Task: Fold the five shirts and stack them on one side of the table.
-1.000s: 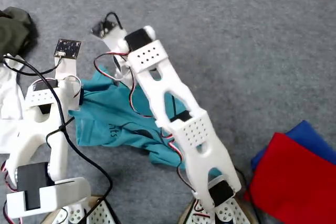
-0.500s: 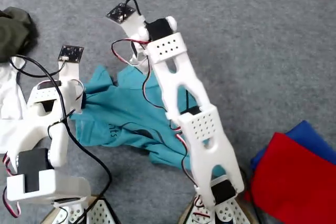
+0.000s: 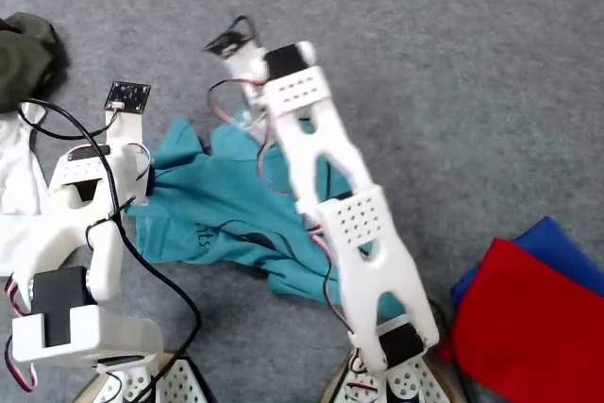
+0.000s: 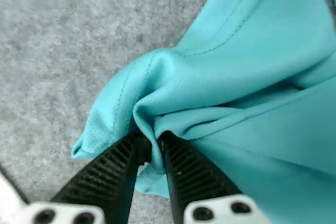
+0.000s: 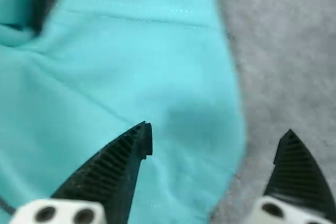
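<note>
At the middle of the grey bench point(image 3: 453, 92) lies the teal shirt point(image 3: 217, 214), rumpled and partly spread, with both arms over it. At its left edge, the left hand point(image 4: 154, 140) is pressed together on a bunched fold of the teal cloth, its two black ribbed fingers point(image 4: 113, 169) pinching the fabric, which is gathered into creases just above the bench. The right hand point(image 5: 216, 132) hangs spread over the far part of the shirt, near a hemmed edge, one fingertip over cloth and the other over bare bench; it grips nothing. Near the right front corner a red shirt point(image 3: 528, 327) lies folded on top of a blue shirt point(image 3: 557, 238), well apart from the teal one. By the left edge sit a crumpled green shirt point(image 3: 24, 54) and, nearer, a white shirt point(image 3: 19, 186).
</note>
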